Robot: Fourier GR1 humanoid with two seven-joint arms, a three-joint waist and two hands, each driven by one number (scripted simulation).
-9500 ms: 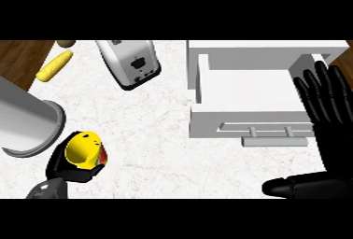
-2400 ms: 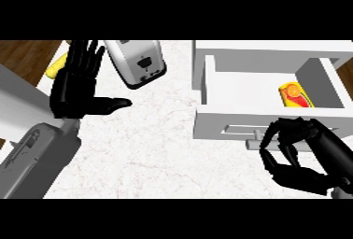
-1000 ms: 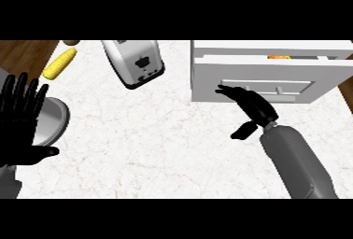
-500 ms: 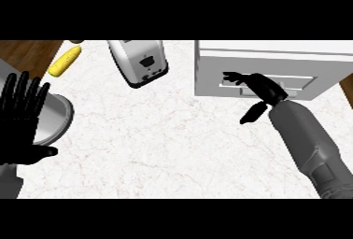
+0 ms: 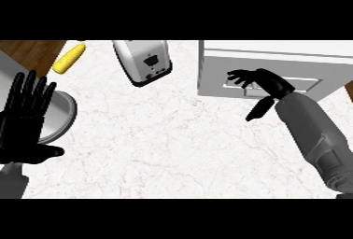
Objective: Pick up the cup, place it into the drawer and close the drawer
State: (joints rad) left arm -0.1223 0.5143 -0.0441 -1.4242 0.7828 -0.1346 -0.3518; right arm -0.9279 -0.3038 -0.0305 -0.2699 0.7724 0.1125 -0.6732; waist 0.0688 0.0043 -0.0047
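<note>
Right hand (image 5: pixel 263 83) sits against the white drawer (image 5: pixel 276 74) front at the handle, fingers curled toward the panel, thumb hanging down over the counter (image 5: pixel 179 140); whether the fingers actually hook the handle is hard to tell, since the hand covers most of it. Drawer front lies flush with the cabinet face, so the drawer reads as closed. Cup not visible anywhere; the drawer's inside is hidden. Left hand (image 5: pixel 26 121) shows at the left edge, fingers straight and spread, palm down, away from the view, resting in front of a grey metal bowl (image 5: pixel 60 116) that it partly covers. Toaster (image 5: pixel 143 60), silver with a dark face, lies tilted near the top edge, its upper end cut off; small markings on its face cannot be read. Yellow corn cob (image 5: pixel 69 59) lies left of the toaster, at the counter's edge over brown wood floor (image 5: pixel 27 53). No legible labels or brands anywhere.
</note>
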